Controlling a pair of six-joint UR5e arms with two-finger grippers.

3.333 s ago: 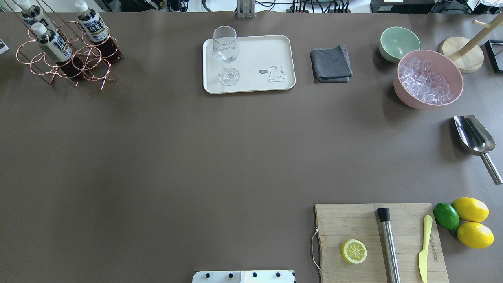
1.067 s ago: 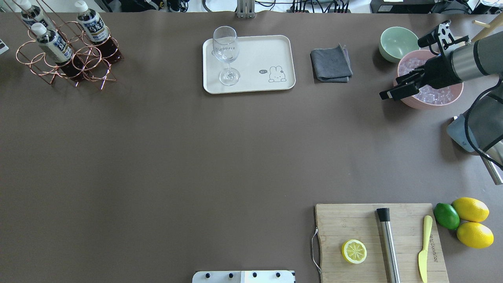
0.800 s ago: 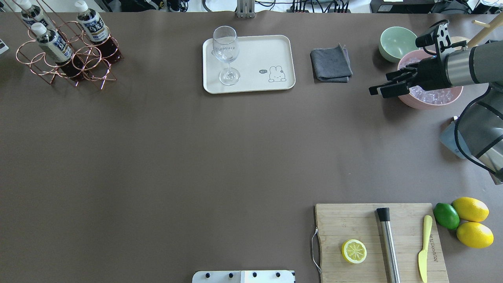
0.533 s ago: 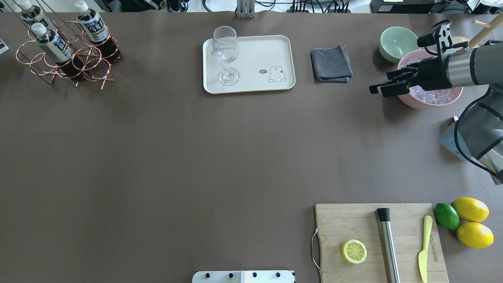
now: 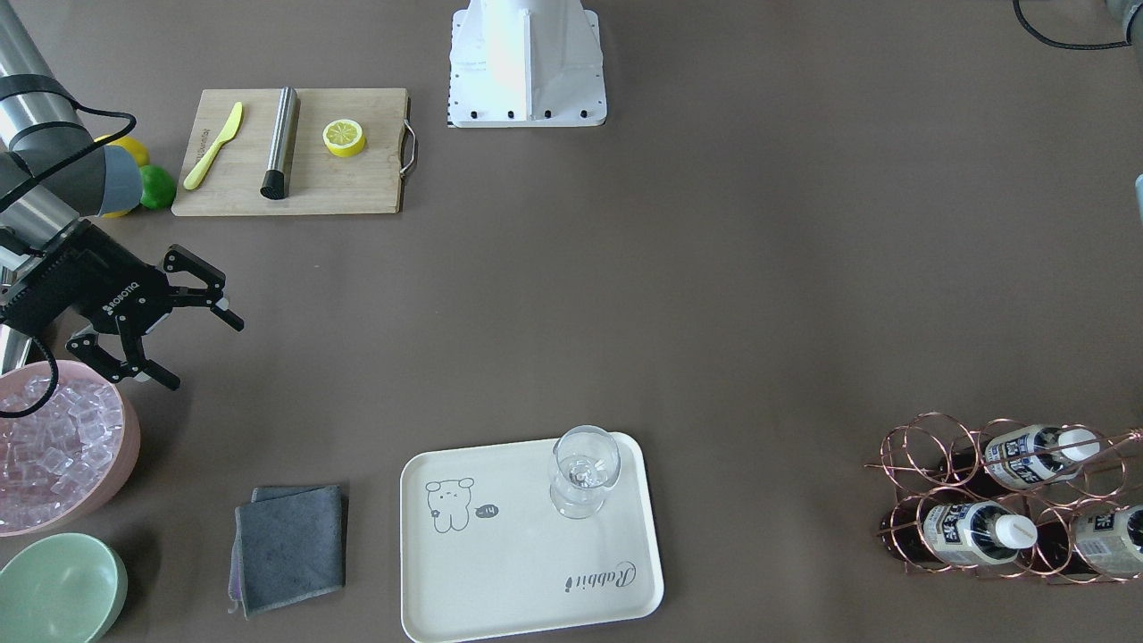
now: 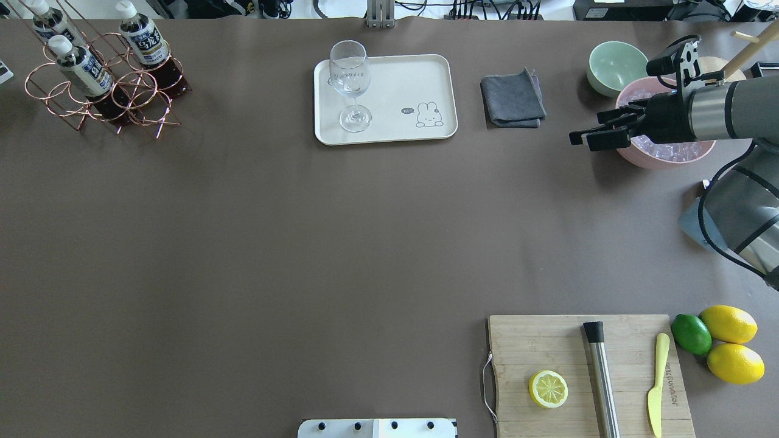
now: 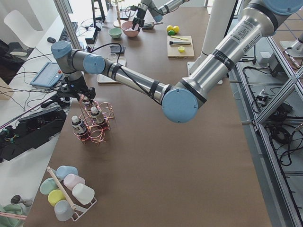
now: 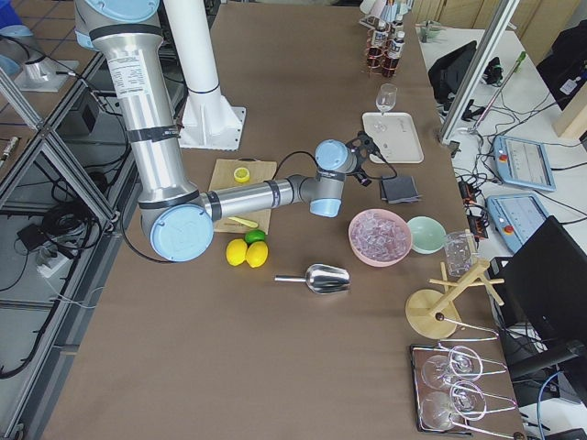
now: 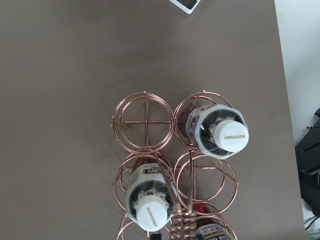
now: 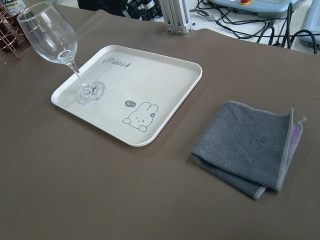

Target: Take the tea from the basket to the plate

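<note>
Three tea bottles (image 6: 143, 45) with white caps stand in the copper wire basket (image 6: 137, 100) at the table's far left corner. From above, the left wrist view shows two caps (image 9: 230, 136) and the basket's rings (image 9: 145, 122). My left gripper (image 7: 85, 97) hangs just above the basket in the exterior left view only; it is about half open and closing. The cream plate (image 6: 401, 85) lies at the far middle. My right gripper (image 6: 584, 137) is open and empty, beside the pink bowl, right of the plate; its fingers (image 5: 223, 313) are spread.
A wine glass (image 6: 352, 85) stands on the plate's left part. A grey cloth (image 6: 513, 100), a green bowl (image 6: 614, 64) and a pink ice bowl (image 6: 666, 155) lie to its right. A cutting board (image 6: 548, 347) with lemon half, muddler and knife sits near right.
My right arm has come in from the right edge and swung its open gripper left past the ice bowl. It has barely moved in the last half second. The bottles and plate are unmoved.
</note>
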